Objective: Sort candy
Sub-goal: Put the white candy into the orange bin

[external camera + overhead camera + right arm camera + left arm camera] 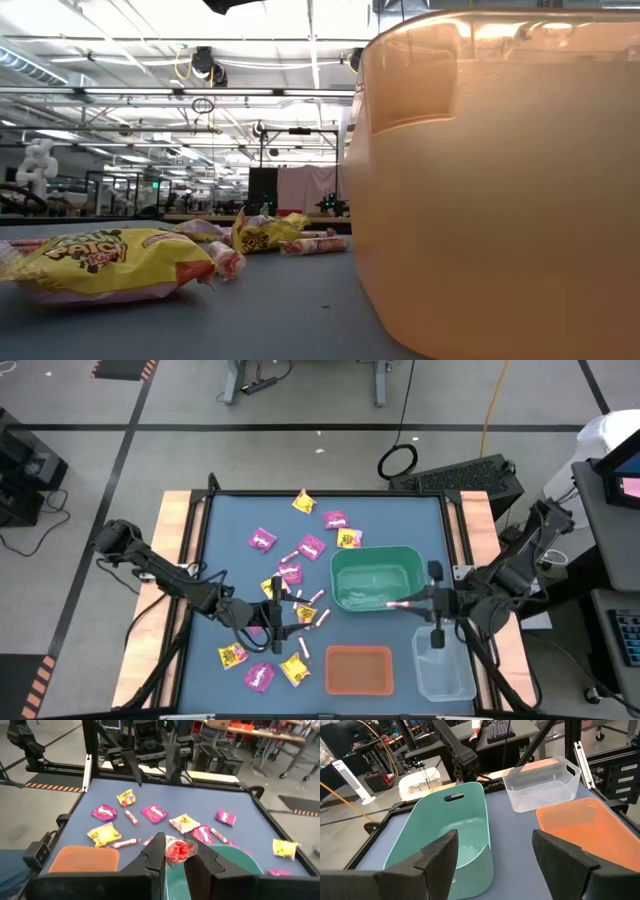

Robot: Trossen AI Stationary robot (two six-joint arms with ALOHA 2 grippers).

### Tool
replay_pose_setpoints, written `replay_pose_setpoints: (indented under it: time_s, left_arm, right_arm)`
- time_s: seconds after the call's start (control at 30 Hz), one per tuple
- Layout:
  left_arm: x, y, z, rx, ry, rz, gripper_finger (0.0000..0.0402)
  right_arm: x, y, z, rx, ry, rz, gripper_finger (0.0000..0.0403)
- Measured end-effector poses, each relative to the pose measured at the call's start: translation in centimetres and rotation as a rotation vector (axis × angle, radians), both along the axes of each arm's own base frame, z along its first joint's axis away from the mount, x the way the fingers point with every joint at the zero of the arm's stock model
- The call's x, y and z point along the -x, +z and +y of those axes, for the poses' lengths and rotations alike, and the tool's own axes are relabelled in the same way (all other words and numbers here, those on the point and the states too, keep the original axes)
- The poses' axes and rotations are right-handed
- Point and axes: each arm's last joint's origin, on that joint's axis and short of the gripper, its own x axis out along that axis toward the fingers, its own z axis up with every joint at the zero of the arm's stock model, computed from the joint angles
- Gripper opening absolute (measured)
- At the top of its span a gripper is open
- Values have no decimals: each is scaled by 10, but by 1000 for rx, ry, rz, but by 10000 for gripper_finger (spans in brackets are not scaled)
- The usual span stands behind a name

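Candy lies scattered on the blue mat: magenta packets (262, 540), yellow packets (304, 502) and thin pink-white sticks (300, 651). My right gripper (412, 602) reaches in from the table's right over the green bin (375, 578) and is shut on a pink stick candy (177, 850). My left gripper (280, 615) stands open above the candy at the mat's middle left, its fingers (437, 860) wide apart with nothing between them. My right gripper pinches the pink stick candy between its two fingertips; the candy's crinkled red-pink end (178, 849) shows between them. The fingers come from the table's right, slanting slightly down. The candy (398, 603) sticks out past the fingertips, lifted clear above the green bin.
An orange bin (358, 668) stands at the near edge, filling the low view's right (490, 180). A clear bin (443, 665) stands at the near right corner. A yellow packet (100, 262) and sticks lie on the near left of the mat.
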Motion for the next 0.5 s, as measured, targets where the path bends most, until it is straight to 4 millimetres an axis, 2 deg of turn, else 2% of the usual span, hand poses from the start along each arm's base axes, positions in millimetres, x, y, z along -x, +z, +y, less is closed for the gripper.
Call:
replay_pose_setpoints:
  time_s: [0.2,0.37,0.5]
  left_arm:
    - [0,-1,0,-2,0,5,260]
    - [0,-1,0,-2,0,4,260]
    - [0,0,0,-2,0,4,260]
  right_arm:
    - [9,-1,-6,-156,14,61,43]
    - [8,-6,0,-318,73,141,43]
    - [3,-12,7,-351,89,193,43]
